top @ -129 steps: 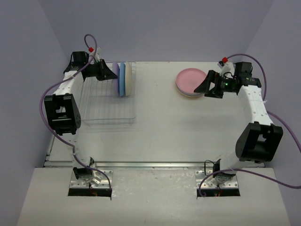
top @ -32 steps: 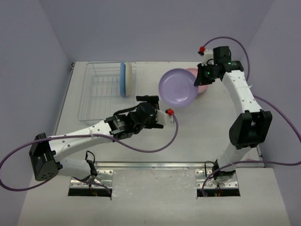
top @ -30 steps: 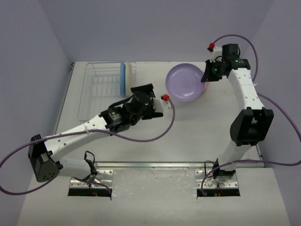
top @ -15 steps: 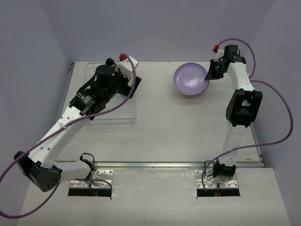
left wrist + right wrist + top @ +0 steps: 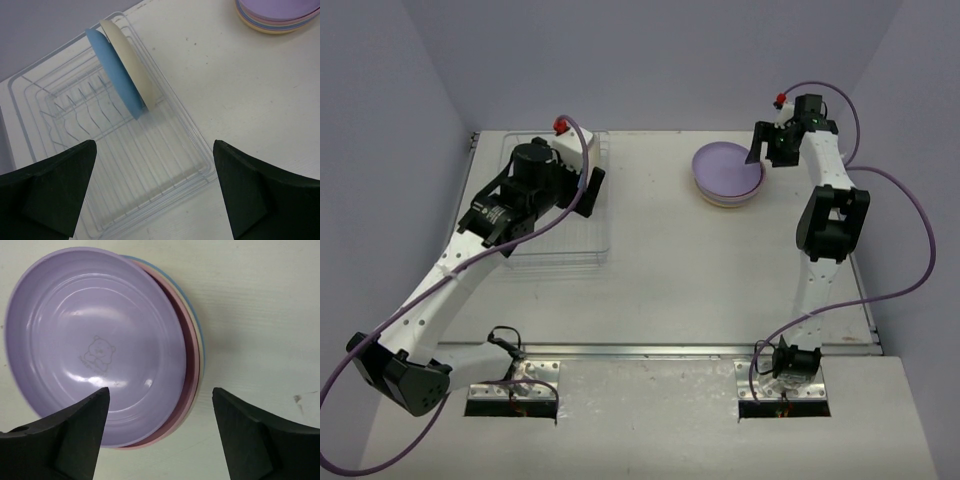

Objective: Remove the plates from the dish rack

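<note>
Two plates stand upright in the dish rack [image 5: 199, 150]: a blue plate [image 5: 116, 80] and a cream plate [image 5: 131, 65] leaning against it. My left gripper [image 5: 154, 146] hangs open above the rack's empty near half, apart from both. From above, the left arm covers those plates; the left gripper [image 5: 588, 190] is over the rack [image 5: 570, 245]. A lavender plate [image 5: 95, 340] lies on top of a stack [image 5: 728, 175] of pink, cream and blue plates on the table's far right. My right gripper [image 5: 160, 390] is open just above the stack's edge, holding nothing; it also shows from above [image 5: 760, 152].
The white table [image 5: 670, 270] ends at a metal strip in front of the arm bases. Lilac walls close in the back and both sides. The right arm's purple cable [image 5: 905, 230] loops out past the table's right edge.
My right gripper has opened and let go of the lavender plate, which now rests on the stack. The left arm swung from mid-table back over the rack.
</note>
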Tool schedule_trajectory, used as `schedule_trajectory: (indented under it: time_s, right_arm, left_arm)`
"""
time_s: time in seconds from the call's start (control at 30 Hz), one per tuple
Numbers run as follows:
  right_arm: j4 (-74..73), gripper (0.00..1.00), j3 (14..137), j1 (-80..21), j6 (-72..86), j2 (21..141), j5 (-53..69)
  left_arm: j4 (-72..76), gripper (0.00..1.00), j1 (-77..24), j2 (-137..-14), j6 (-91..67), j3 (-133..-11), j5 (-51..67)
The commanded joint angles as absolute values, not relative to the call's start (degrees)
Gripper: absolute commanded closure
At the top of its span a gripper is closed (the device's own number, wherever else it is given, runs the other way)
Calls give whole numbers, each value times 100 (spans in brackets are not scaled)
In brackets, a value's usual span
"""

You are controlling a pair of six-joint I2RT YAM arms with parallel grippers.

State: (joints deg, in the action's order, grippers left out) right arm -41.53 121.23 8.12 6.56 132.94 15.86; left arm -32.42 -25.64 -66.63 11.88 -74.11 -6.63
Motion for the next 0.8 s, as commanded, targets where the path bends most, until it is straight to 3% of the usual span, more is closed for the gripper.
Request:
schedule_trajectory:
  time_s: [0.0, 0.03, 0.27, 0.6, 0.77]
  right_arm:
    - [-3867, 6, 12219, 817, 583, 12707, 1292]
    - [-3869, 2, 12185, 817, 559, 12569, 1288]
    - [-4044, 1, 11855, 818, 626, 11519, 1773]
    - [-4066, 1, 9903, 819, 845, 9632, 2833]
    - [-3646, 1, 8468, 817, 1066, 8745, 3328]
  left_arm:
    - [-3050, 0, -2396, -6651, 922, -7501, -663]
    - [-3047, 0, -2359, -6681, 884, -7530, -695]
    - [-3000, 7, -1936, -7312, 433, -7892, -418]
    - [-3152, 23, 423, -8992, -284, -8934, 3324]
    - [-3150, 31, 601, -9883, -225, -9387, 4698]
